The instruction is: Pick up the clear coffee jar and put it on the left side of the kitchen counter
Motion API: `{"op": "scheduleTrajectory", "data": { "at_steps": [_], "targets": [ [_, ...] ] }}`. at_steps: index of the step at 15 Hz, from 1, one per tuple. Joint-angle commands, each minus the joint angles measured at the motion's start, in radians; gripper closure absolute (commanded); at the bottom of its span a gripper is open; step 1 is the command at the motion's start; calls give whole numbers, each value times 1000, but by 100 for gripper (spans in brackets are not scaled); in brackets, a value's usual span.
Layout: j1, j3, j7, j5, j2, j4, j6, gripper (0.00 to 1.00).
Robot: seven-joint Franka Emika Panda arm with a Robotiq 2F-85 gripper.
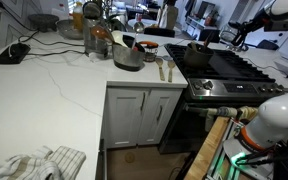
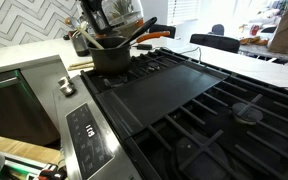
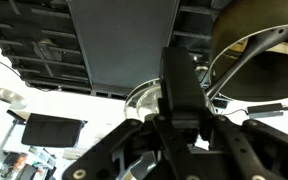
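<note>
**Glass coffee jar on the white bench, beside the steel pot**

The bench [image 1: 54, 85] is a broad white slab, stone-look with faint grey veins, over white panelled cupboards [image 1: 142, 112]. In an exterior view the coffee jar [image 1: 101, 42] stands on it in a cluster near the stove's edge. It is clear glass and sits just beside a round steel pot [image 1: 127, 58]. It is small there, and its handle is hard to make out. A flat dark tablet [image 1: 12, 53] lies further along the slab, and a crumpled cloth [image 1: 39, 163] lies at its near end.

The stove [image 2: 234, 130] shows best in an exterior view: matt black grates, a smooth flat griddle plate [image 2: 169, 85], and a brushed-steel front. Its control panel [image 2: 89, 132] has markings too small to read. A black pot [image 2: 109, 55] holding utensils sits on a front burner.

The wrist view shows the hand [image 3: 179, 70] — black and angular, over the stove and the bench edge, with a shiny round rim behind it. Its fingers merge into one dark bar, so I cannot tell whether they are apart or together.
</note>
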Motion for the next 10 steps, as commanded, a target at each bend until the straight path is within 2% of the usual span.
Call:
{"op": "scheduleTrajectory", "data": {
  "at_steps": [1, 7, 8, 10],
  "targets": [
    [-1, 4, -10, 7, -1, 3, -2, 70],
    [2, 4, -14, 7, 0, 2, -2, 70],
    [2, 4, -15, 7, 0, 2, -2, 93],
    [62, 6, -49, 44, -6, 41, -7, 93]
  ]
}}
